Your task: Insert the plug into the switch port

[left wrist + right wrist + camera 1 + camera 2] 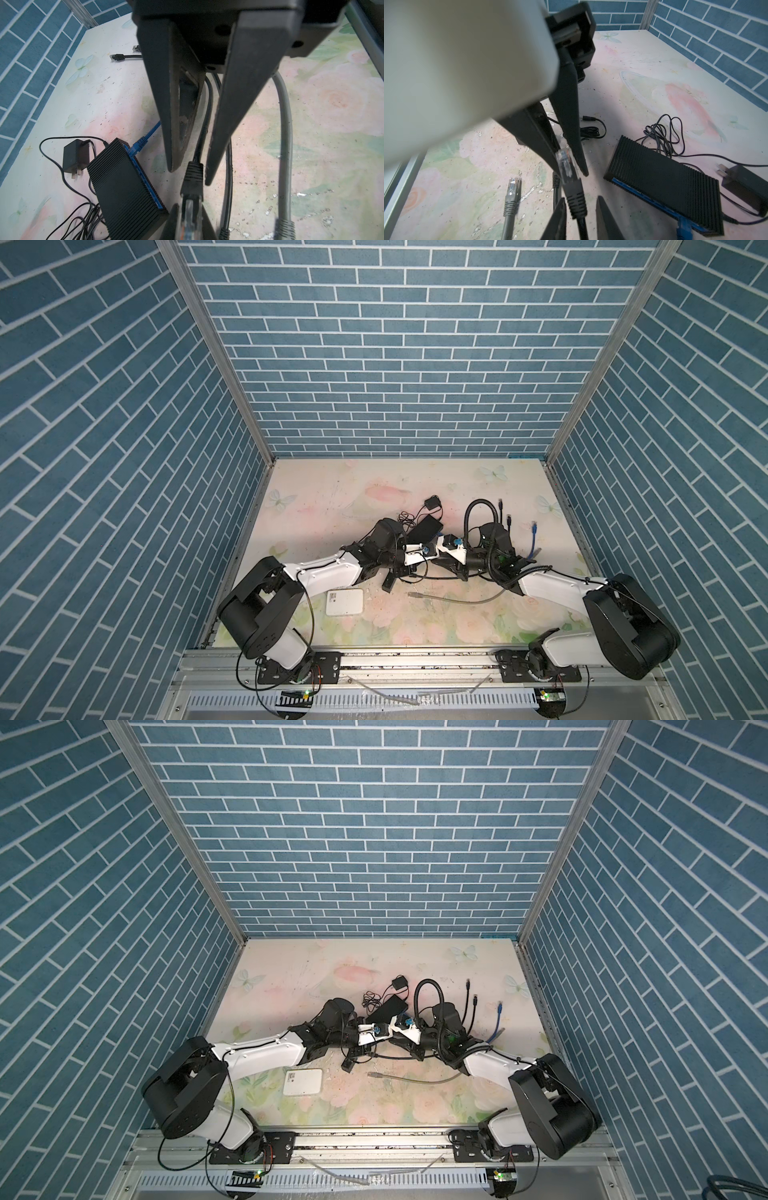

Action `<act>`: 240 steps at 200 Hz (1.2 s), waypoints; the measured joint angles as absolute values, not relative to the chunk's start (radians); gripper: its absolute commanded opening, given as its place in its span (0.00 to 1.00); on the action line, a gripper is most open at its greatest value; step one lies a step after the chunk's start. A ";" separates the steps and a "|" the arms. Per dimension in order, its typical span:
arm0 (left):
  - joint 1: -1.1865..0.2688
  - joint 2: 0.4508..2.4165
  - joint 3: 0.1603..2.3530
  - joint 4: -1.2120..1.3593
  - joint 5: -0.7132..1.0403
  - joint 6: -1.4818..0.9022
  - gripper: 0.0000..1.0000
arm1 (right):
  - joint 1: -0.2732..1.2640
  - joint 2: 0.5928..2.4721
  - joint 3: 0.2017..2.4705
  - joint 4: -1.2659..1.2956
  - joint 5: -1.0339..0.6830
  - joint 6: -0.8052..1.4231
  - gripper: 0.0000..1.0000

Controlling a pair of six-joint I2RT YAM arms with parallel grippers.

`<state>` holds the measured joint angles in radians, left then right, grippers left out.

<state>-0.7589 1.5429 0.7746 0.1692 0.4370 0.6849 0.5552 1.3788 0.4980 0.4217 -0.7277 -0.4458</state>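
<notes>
A black plug (192, 187) is gripped at its clear tip by the left end effector (189, 176); a black switch (124, 187), blue cable (143, 141) inserted, is seen on the worktop (311, 145).

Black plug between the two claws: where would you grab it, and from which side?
Probably the ribbed boot, from the cable side, as the right gripper flanks it: ribs give grip, and the clear tip stays free to enter the switch. The left gripper flanks that tip, which would get in the way.
</notes>
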 measured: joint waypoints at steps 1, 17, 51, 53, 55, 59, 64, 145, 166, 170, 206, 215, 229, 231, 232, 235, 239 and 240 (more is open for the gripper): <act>-0.759 1.543 0.775 0.169 0.437 0.685 0.15 | 0.555 1.379 0.498 0.422 -0.728 -0.446 0.25; -0.759 1.543 0.774 0.169 0.435 0.685 0.15 | 0.555 1.385 0.498 0.428 -0.731 -0.446 0.24; -0.758 1.543 0.773 0.166 0.433 0.685 0.15 | 0.554 1.399 0.502 0.435 -0.743 -0.445 0.24; -0.757 1.543 0.773 0.166 0.433 0.684 0.15 | 0.554 1.401 0.503 0.435 -0.744 -0.445 0.24; -0.757 1.543 0.773 0.165 0.433 0.684 0.15 | 0.554 1.402 0.503 0.435 -0.744 -0.445 0.24; -0.757 1.543 0.773 0.165 0.432 0.683 0.15 | 0.553 1.404 0.505 0.435 -0.746 -0.445 0.24; -0.757 1.543 0.773 0.163 0.431 0.682 0.15 | 0.553 1.407 0.508 0.435 -0.748 -0.445 0.24; -0.752 1.543 0.772 0.150 0.426 0.676 0.15 | 0.553 1.444 0.516 0.465 -0.756 -0.444 0.28; -0.752 1.543 0.772 0.150 0.423 0.673 0.15 | 0.552 1.447 0.516 0.470 -0.757 -0.443 0.29; -0.752 1.543 0.772 0.150 0.423 0.673 0.15 | 0.552 1.448 0.516 0.472 -0.757 -0.443 0.29; -0.752 1.543 0.772 0.148 0.424 0.672 0.15 | 0.551 1.451 0.516 0.472 -0.768 -0.442 0.30; -0.752 1.543 0.772 0.148 0.424 0.672 0.15 | 0.551 1.451 0.517 0.471 -0.773 -0.442 0.30; -0.753 1.543 0.772 0.148 0.426 0.673 0.15 | 0.551 1.451 0.517 0.471 -0.783 -0.442 0.30; -0.753 1.543 0.772 0.148 0.426 0.673 0.15 | 0.551 1.451 0.517 0.471 -0.783 -0.442 0.30; -0.753 1.543 0.771 0.148 0.426 0.673 0.15 | 0.551 1.451 0.517 0.471 -0.784 -0.442 0.30; -0.753 1.543 0.772 0.148 0.427 0.673 0.14 | 0.551 1.451 0.517 0.471 -0.785 -0.442 0.30; -0.753 1.543 0.772 0.148 0.427 0.674 0.14 | 0.550 1.451 0.517 0.471 -0.786 -0.442 0.29; -0.753 1.543 0.772 0.148 0.427 0.674 0.14 | 0.550 1.451 0.517 0.471 -0.787 -0.442 0.29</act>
